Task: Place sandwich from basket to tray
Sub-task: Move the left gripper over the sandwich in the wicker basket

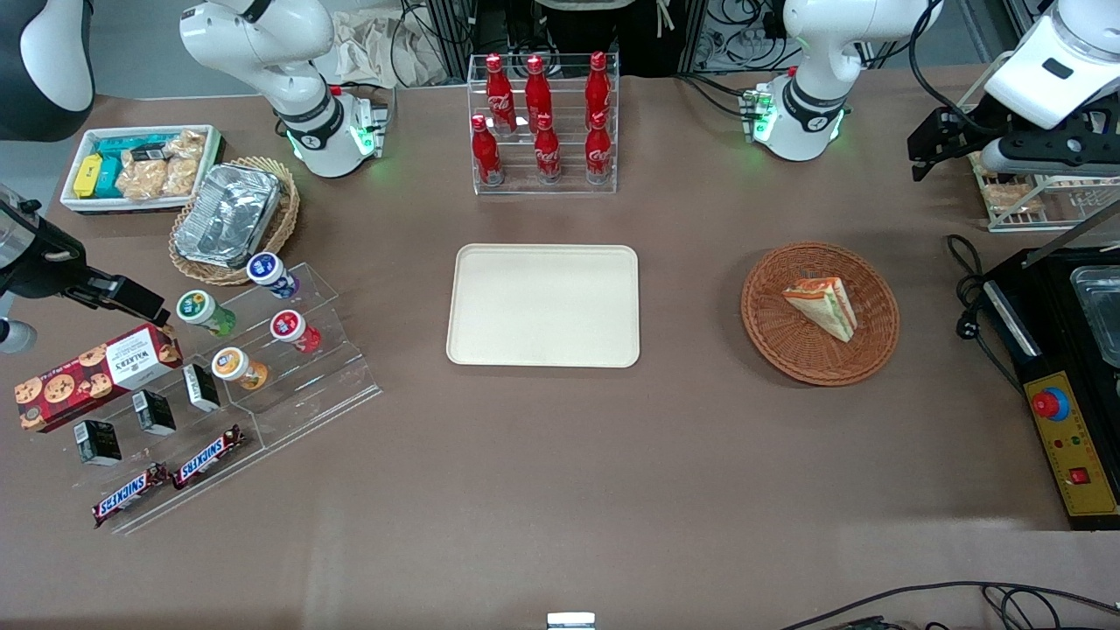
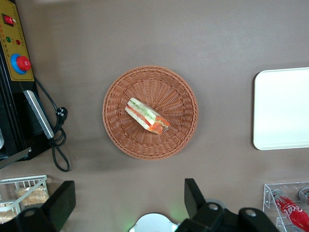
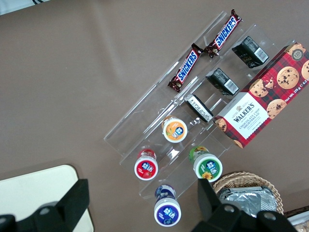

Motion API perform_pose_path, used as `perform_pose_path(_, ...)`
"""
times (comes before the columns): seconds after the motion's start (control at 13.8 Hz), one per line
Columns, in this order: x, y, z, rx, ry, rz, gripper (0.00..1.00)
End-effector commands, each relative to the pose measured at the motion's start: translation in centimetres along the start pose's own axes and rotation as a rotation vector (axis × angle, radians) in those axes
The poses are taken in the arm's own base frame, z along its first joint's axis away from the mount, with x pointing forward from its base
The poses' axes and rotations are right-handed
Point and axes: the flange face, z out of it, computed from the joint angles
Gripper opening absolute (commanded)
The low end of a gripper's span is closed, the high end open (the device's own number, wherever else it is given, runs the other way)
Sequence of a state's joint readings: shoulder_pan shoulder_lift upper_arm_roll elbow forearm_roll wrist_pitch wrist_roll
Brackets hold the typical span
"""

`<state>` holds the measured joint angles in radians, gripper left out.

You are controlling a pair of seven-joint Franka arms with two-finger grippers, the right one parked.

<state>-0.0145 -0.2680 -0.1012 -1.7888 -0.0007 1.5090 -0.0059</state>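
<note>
The sandwich [image 1: 822, 306], a clear-wrapped white-bread wedge with red, green and orange layers, lies in the round reddish-brown wicker basket [image 1: 763, 325] toward the working arm's end of the table. The cream tray [image 1: 542, 304] lies flat at the table's middle, beside the basket, with nothing on it. My left gripper [image 1: 929, 149] hangs high above the table, farther from the front camera than the basket, open and empty. In the left wrist view the sandwich [image 2: 146, 116] sits in the basket [image 2: 120, 140], well apart from the wide-open gripper [image 2: 128, 200]; the tray's edge [image 2: 282, 108] shows too.
A clear rack of red cola bottles [image 1: 542, 122] stands farther from the camera than the tray. A black control box with a red button [image 1: 1067, 411], its cable [image 1: 967, 289] and a wire rack [image 1: 1032, 197] sit beside the basket. An acrylic snack stand [image 1: 236, 367] lies toward the parked arm's end.
</note>
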Motion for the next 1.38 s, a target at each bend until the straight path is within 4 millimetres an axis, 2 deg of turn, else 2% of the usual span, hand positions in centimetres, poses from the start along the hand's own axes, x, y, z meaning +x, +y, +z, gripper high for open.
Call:
perform_pose_path(0.0,0.2,0.4,-0.5,-0.012,0.006,-0.009,1.00)
perform_pose_path(0.58,-0.3,-0.2,0.4,-0.005,-0.022,-0.025,1.00)
perform_pose_path(0.72,-0.5,-0.5,1.4,-0.003,-0.045,-0.038,1.00)
perform_pose_path(0.87,-0.4,-1.7,3.0,-0.014,-0.067,-0.102,1.00)
perform_pose_path(0.94,-0.3,-1.8,3.5,-0.012,-0.069,-0.148,1.00)
perform_pose_path(1.09,-0.6,-1.8,5.8,-0.006,-0.063,-0.217,1.00)
perform_pose_path(1.3,-2.4,-1.5,11.6,-0.004,0.021,-0.366,1.00)
